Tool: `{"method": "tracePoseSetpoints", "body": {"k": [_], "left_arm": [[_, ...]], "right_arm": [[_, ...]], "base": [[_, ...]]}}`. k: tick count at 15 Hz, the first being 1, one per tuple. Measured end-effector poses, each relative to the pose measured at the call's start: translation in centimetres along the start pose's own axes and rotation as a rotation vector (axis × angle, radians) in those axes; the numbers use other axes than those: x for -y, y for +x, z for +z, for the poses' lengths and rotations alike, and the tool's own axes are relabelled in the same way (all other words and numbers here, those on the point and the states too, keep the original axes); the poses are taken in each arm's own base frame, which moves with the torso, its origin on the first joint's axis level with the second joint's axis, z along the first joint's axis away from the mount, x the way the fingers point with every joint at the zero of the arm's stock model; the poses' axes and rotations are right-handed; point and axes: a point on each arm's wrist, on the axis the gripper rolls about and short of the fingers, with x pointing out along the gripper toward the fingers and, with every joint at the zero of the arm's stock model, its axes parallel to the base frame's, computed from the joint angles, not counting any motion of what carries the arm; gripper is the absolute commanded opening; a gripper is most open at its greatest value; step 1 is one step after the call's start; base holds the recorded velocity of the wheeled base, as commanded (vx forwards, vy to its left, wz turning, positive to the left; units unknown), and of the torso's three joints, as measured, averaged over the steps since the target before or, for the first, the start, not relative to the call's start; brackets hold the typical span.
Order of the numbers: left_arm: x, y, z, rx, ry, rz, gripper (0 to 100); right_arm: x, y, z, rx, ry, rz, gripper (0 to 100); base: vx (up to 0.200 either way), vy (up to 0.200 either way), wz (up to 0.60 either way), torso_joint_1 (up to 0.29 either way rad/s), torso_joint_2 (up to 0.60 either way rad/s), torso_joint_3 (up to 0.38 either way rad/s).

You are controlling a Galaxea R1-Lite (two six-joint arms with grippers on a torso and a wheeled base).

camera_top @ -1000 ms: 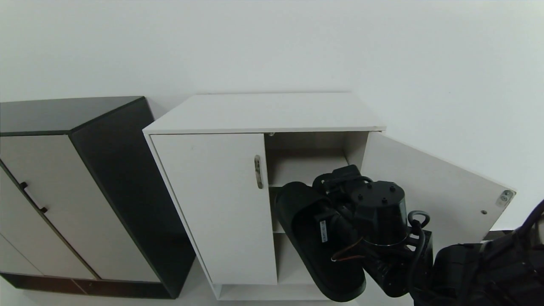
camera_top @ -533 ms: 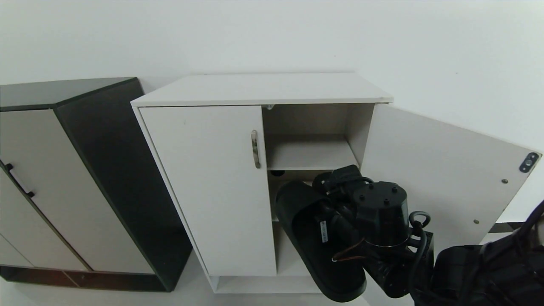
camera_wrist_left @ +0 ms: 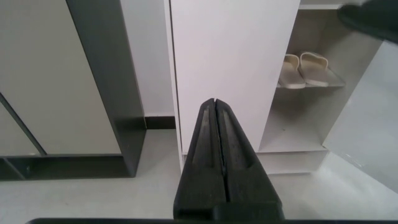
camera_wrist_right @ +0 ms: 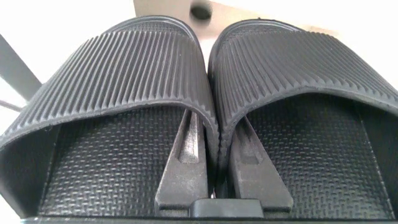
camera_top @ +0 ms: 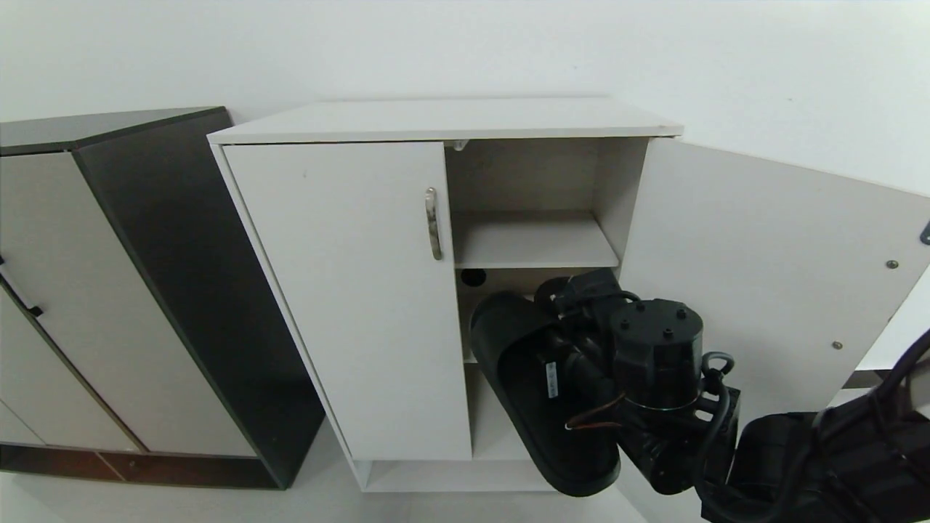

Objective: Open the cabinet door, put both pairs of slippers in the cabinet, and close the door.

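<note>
A: Right jaws clamp the black ribbed rubber slipper pair (camera_top: 523, 363); left jaws shut, empty. Any change?

B: We've rolled closer. Pair hangs just outside the white wooden cabinet (camera_top: 450, 116), w/ its flat white door (camera_top: 763, 254) open. Beige foam slipper pair (camera_wrist_left: 309, 67) is shelved, so we insert next.

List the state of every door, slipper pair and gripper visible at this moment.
White cabinet's right door: swung wide open.
White cabinet's left door: shut.
Black ribbed rubber slippers: pinched together in the right gripper, in front of the open side, not yet shelved.
Beige slippers: side by side on a shelf inside.
Right gripper: shut on the black pair.
Left gripper: shut, empty.
Dark cabinet's grey doors: shut.
</note>
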Motion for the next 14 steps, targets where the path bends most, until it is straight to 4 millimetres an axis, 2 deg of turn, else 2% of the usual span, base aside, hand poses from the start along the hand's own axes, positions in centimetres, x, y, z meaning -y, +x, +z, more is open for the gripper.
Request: {"method": "tracePoseSetpoints", "body": {"k": [4, 8, 10, 12, 14], "left_arm": [[0.0, 0.0, 0.0, 0.000, 0.000, 0.000, 0], [0.0, 0.0, 0.0, 0.000, 0.001, 0.000, 0], [0.0, 0.0, 0.0, 0.000, 0.001, 0.000, 0], [0.0, 0.0, 0.0, 0.000, 0.001, 0.000, 0], [0.0, 0.0, 0.0, 0.000, 0.001, 0.000, 0]], "right_arm": [[-0.9, 1.1, 2.0, -0.008, -0.009, -0.124, 0], [-1.8, 2.2, 5.2, -0.128, 0.054, -0.178, 0], [-2.2, 2.8, 7.3, -0.117, 0.105, -0.233, 0], [-2.7, 3.6, 7.9, -0.103, 0.127, -0.258, 0], [-3.0, 4.2, 7.5, -0.108, 0.122, -0.262, 0]], "base": [[0.000, 0.000, 0.00, 0.000, 0.00, 0.000], [0.000, 0.000, 0.00, 0.000, 0.00, 0.000], [0.000, 0.000, 0.00, 0.000, 0.00, 0.000], [0.000, 0.000, 0.00, 0.000, 0.00, 0.000], [0.000, 0.000, 0.00, 0.000, 0.00, 0.000]]}}
